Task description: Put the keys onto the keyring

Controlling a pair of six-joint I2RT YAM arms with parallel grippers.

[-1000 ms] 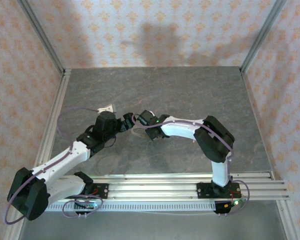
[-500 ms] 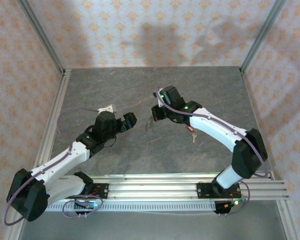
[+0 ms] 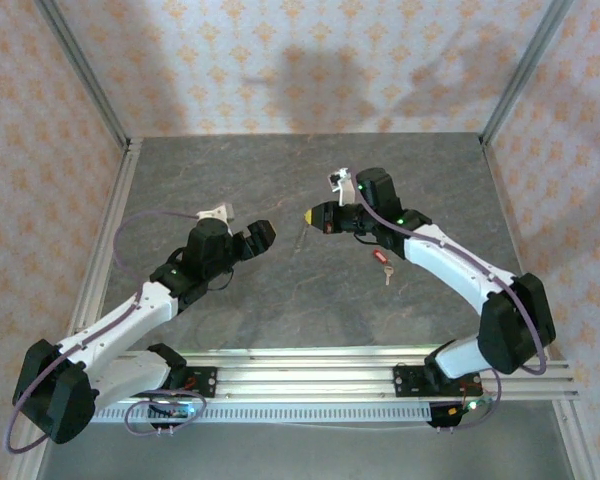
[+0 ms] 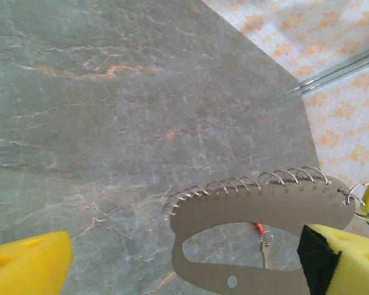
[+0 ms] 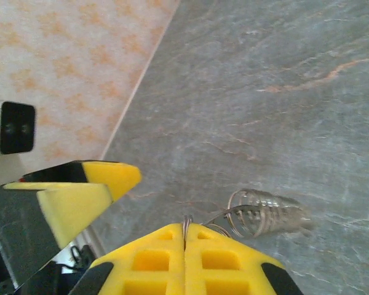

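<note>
One tiny key (image 3: 384,262) lies flat on the bench (image 3: 230,170), a little right of its middle and somewhat nearer the near edge than the far one. It has a red plastic head and a thin metal shaft that points toward the near edge. The bench is dark grey and stone-like, smooth, with pale and rusty veins.

From the left wrist I see the keyring (image 4: 258,206) as a flat, dull beige-grey metal oval with a long slot cut through it. Small holes run along its upper edge, and thin wire loops (image 4: 246,184) are threaded through them like a spiral binding. From the right wrist the same loops read as a glinting silvery coil. The keyring sits about mid-bench, between the tips of the two arms; I cannot tell whether it touches the bench.

My right jaws are pressed fully together, their yellow foam pads (image 5: 234,270) face to face, with a wire loop at the keyring's end pinched in the seam. My left jaws stand wide apart and hold nothing. One yellow pad (image 4: 24,264) is clear of the keyring. The other (image 4: 350,264) overlaps the keyring's end on the camera's side, and I cannot tell whether it touches.

The key lies apart from both sets of jaws, beside the right forearm in the top view. Through the keyring's slot I see it on the bench beyond.
</note>
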